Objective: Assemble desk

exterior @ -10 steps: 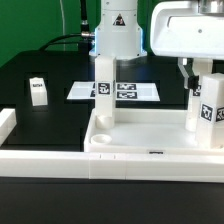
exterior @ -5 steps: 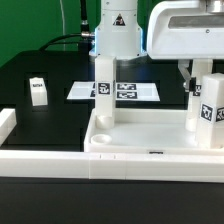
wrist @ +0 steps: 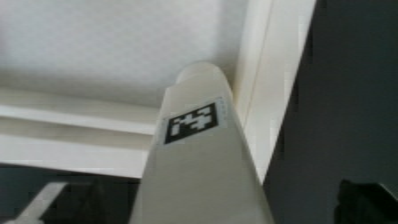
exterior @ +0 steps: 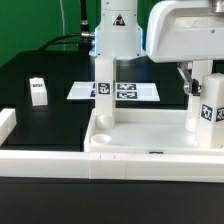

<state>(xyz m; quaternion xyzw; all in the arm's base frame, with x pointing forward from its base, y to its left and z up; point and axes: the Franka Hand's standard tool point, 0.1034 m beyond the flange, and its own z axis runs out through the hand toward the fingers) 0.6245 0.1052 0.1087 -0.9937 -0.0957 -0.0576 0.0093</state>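
Note:
The white tray-like tabletop [exterior: 150,130] lies rim up at the front of the table. One white leg [exterior: 103,88] stands upright in its back corner socket on the exterior view's left. A second tagged leg [exterior: 207,108] stands upright in the corner on the exterior view's right, and fills the wrist view [wrist: 205,150]. My gripper [exterior: 200,80] is above this leg's top, with its fingers [wrist: 365,198] on either side and apart from it, so it is open. A third leg [exterior: 38,92] lies loose on the exterior view's left.
The marker board [exterior: 130,91] lies flat behind the tabletop. A long white border wall [exterior: 40,158] runs along the front edge and turns back at the exterior view's left. The arm's base [exterior: 118,30] stands at the back.
My gripper has turned in place above the right-hand leg. The legs and the tabletop have not moved.

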